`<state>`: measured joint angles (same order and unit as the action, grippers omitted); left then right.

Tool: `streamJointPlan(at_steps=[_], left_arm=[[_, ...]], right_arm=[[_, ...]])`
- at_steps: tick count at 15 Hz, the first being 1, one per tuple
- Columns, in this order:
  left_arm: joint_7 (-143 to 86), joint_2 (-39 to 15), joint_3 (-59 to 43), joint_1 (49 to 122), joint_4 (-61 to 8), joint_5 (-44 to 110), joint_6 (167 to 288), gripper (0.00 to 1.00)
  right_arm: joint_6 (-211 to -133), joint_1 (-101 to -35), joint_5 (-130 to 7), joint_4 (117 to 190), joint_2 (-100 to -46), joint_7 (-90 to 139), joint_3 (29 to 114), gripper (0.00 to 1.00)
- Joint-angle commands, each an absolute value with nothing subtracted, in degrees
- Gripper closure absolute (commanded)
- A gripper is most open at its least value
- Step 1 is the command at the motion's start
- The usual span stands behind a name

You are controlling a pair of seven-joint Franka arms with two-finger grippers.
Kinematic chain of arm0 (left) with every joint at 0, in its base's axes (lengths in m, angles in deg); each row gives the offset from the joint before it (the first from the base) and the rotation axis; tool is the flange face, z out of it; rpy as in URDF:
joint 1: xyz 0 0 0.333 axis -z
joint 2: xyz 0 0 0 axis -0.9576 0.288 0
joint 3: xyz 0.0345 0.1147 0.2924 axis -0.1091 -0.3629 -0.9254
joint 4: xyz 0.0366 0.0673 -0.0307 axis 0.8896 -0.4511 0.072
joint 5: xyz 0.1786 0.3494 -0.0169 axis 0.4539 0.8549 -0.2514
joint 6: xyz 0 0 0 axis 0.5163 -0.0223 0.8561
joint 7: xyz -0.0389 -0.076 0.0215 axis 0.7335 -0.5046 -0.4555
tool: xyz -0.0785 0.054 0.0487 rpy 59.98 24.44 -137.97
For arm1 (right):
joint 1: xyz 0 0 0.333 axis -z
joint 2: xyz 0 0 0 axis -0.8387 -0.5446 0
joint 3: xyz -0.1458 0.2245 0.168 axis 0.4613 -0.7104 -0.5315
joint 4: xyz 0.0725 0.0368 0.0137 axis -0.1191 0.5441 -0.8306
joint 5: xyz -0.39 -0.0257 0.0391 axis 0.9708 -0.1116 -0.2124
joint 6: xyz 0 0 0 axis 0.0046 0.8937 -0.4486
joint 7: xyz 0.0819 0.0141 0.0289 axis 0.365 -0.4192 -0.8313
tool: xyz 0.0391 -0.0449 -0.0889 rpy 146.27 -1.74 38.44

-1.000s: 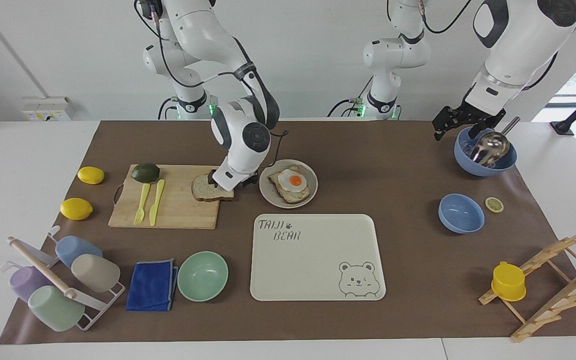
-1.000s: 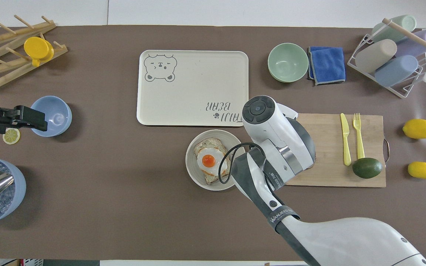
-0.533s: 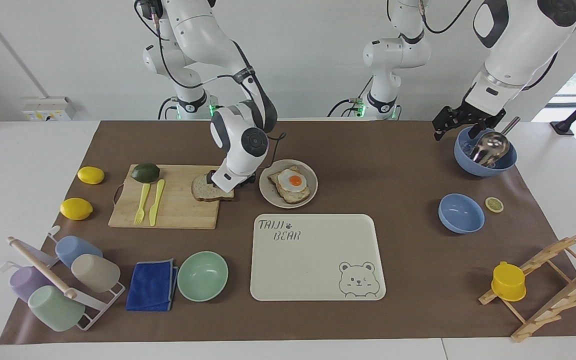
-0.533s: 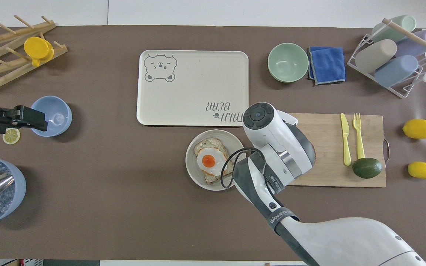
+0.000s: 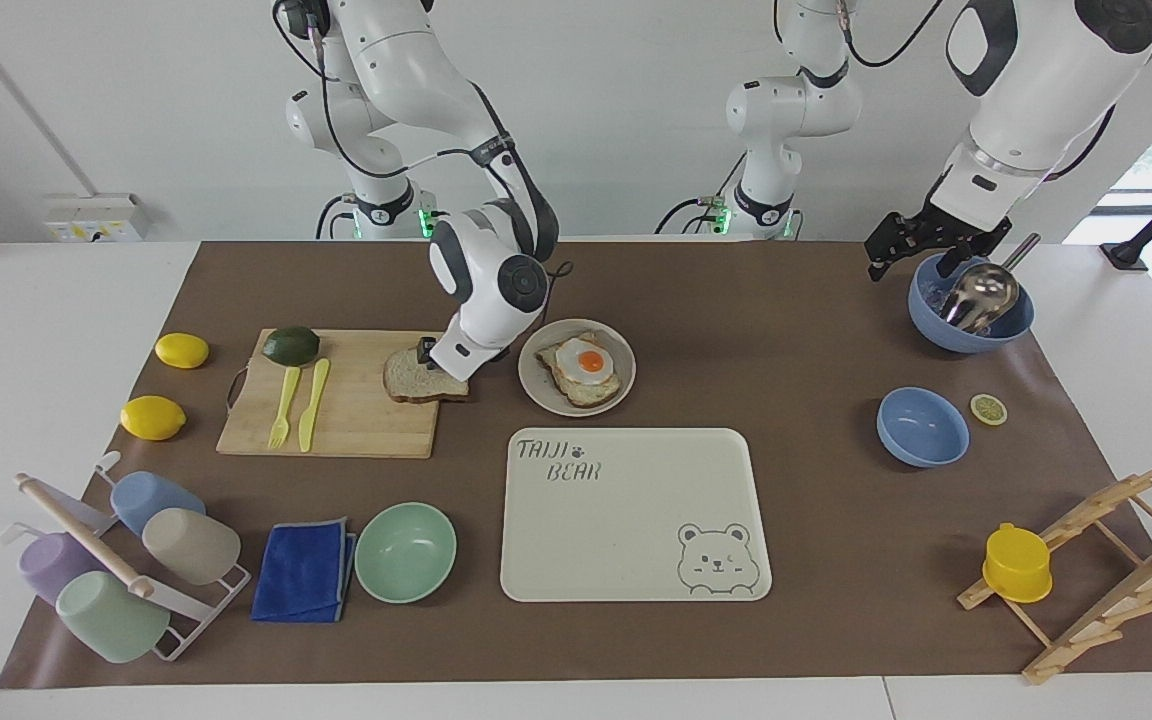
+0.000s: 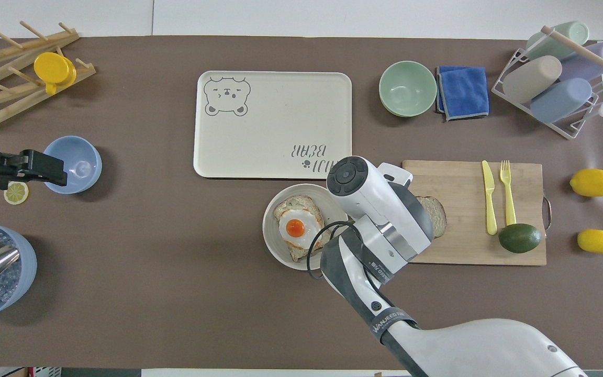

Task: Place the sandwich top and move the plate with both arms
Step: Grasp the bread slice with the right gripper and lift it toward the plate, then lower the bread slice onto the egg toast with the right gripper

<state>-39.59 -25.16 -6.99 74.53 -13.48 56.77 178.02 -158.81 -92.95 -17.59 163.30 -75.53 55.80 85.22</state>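
The sandwich top [image 5: 404, 380] is a pale slice with a brown crust, lying flat on the wooden cutting board [image 5: 356, 425] at its end beside the plate. In the overhead view only part of the slice [image 6: 438, 215] shows past the right wrist. My right gripper [image 5: 439, 368] is down at the slice's plate-side edge and touches it. The beige-grey plate [image 5: 534, 388] holds a toast slice with a fried egg [image 5: 586, 365]. My left gripper [image 5: 908, 262] waits open and empty, raised nearer the smaller blue bowl than the one with a metal ladle [image 5: 971, 300].
A cream bear-printed tray [image 5: 626, 520] lies farther from the robots than the plate. A mint-green bowl [image 5: 405, 551] and blue cloth [image 5: 304, 570] lie beside it. On the board are a yellow fork, knife and avocado [image 5: 291, 345]. The smaller blue bowl [image 5: 922, 427] sits toward the left arm's end.
My right wrist has swung toward the plate, so more of the bread slice shows from above. The slice and the plate have not moved. The left arm has not moved.
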Motion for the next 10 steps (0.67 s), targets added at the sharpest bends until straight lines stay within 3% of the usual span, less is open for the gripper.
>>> streamJointPlan(at_steps=[1,4,8,10], left_arm=[[-39.91,-25.70,-6.47,73.96,-13.81,57.75,177.67,0.00],[-39.91,-25.70,-6.47,73.96,-13.81,57.84,177.67,0.00],[-39.91,-25.70,-6.38,73.96,-13.81,57.75,177.67,0.00],[-39.91,-25.70,-6.47,73.96,-13.81,57.75,177.67,0.00]], right_arm=[[-157.90,-93.74,-16.55,163.07,-75.20,56.78,85.09,1.00],[-154.66,-94.53,-16.64,159.13,-75.47,55.90,84.83,1.00],[-144.64,-94.45,-17.60,145.25,-77.40,56.07,79.92,1.00],[-144.97,-94.62,-18.30,142.77,-77.05,56.34,77.28,1.00]])
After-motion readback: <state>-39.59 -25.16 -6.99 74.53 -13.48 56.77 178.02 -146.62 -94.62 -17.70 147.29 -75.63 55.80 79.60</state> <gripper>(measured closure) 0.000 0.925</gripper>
